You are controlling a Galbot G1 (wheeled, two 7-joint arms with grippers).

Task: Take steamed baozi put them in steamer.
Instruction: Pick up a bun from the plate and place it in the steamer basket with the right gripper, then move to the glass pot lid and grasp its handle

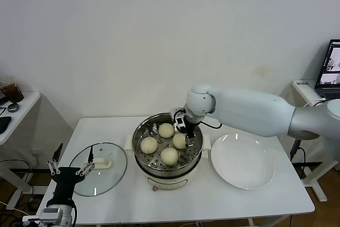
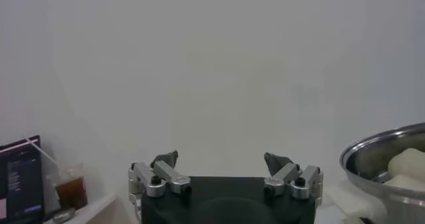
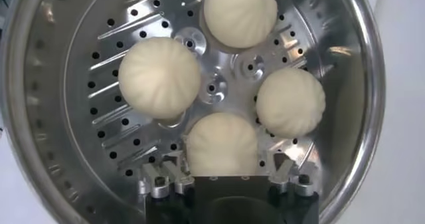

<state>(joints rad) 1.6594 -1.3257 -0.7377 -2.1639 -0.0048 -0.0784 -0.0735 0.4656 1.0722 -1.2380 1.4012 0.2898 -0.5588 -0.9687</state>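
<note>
Inside the steamer [image 1: 168, 150], 4 steamed baozi [image 1: 169, 156] are seen on the perforated tray. The right gripper [image 1: 186, 132] is spread wide around 1 bun, not clamped. The plate [image 1: 243, 161] lies bare; the left gripper [image 1: 70, 168] is parked open, holding nothing.

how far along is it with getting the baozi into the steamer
Done: all four baozi sit on the perforated tray in the steamer, and the plate is bare. In hand: the right hand hangs open over the bun nearest it, holding nothing. Left: no bun remains to move. The left hand waits open by the glass lid.
</note>
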